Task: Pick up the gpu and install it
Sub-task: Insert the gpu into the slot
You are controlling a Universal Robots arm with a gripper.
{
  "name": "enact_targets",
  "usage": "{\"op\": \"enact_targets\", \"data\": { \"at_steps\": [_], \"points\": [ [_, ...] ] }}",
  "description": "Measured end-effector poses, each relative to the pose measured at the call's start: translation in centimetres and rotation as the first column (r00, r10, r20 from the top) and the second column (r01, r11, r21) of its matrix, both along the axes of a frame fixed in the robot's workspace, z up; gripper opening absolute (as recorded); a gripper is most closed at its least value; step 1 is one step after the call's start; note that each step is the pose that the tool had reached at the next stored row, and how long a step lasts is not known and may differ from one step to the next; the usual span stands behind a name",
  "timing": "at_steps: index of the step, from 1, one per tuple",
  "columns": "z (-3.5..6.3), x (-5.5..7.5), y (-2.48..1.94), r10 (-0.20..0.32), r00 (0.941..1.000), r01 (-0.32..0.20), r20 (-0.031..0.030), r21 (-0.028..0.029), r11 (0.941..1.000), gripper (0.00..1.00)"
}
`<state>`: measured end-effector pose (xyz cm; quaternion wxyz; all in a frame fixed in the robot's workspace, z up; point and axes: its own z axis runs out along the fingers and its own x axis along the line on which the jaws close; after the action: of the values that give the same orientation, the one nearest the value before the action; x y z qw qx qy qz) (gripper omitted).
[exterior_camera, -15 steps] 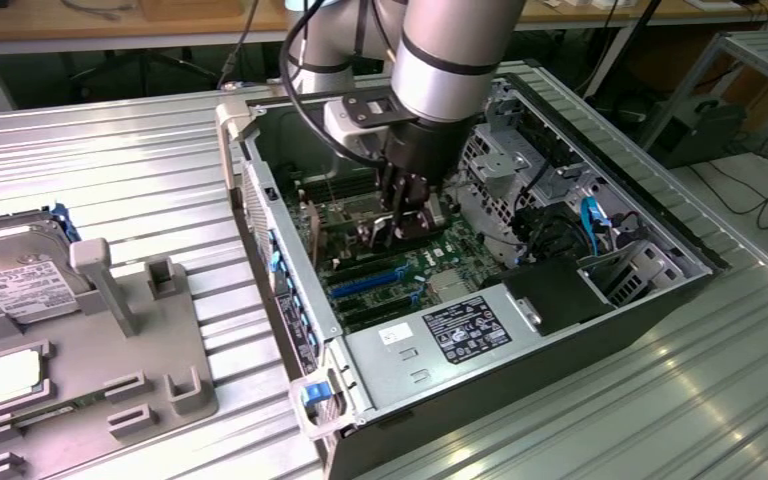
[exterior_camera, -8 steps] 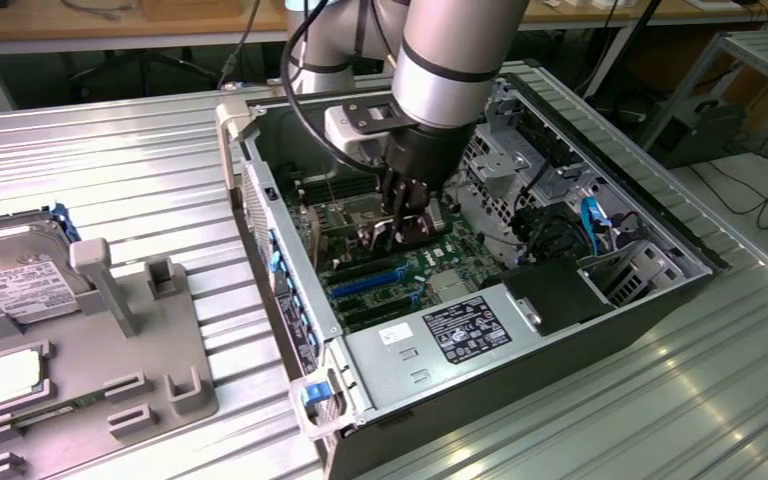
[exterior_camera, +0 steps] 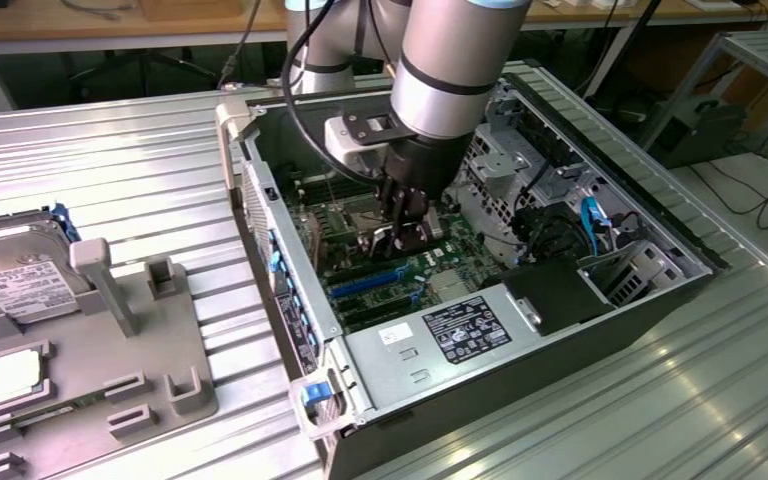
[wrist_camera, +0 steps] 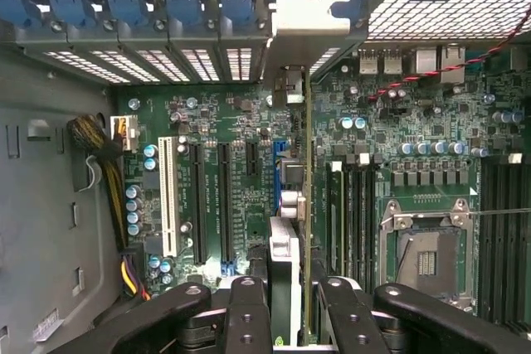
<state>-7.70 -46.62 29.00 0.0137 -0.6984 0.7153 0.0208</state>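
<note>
In the wrist view the gpu (wrist_camera: 306,196) stands edge-on as a thin green card over the motherboard (wrist_camera: 207,122). Its silver end bracket (wrist_camera: 309,26) is up against the case's rear slot openings. My gripper (wrist_camera: 290,308) is shut on the card, with a black finger (wrist_camera: 247,312) on either side of it. In the exterior view the gripper (exterior_camera: 404,228) reaches down into the open computer case (exterior_camera: 261,190) with the dark gpu (exterior_camera: 412,240) between its fingers, just above the blue expansion slots (exterior_camera: 364,283).
The power supply (exterior_camera: 471,330) fills the case's near end, and drive cages (exterior_camera: 518,170) line its far side. An empty CPU socket (wrist_camera: 427,259) and memory slots (wrist_camera: 506,221) lie beside the card. On the exterior view's left, a grey fixture (exterior_camera: 131,390) holds a hard drive (exterior_camera: 17,275).
</note>
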Motion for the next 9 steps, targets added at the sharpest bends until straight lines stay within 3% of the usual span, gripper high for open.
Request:
{"op": "enact_targets", "data": {
  "at_steps": [9],
  "points": [
    [-0.43,-0.11,-0.13,0.0,1.0,0.0,0.0001,-0.0008,1.0,0.28]
  ]
}}
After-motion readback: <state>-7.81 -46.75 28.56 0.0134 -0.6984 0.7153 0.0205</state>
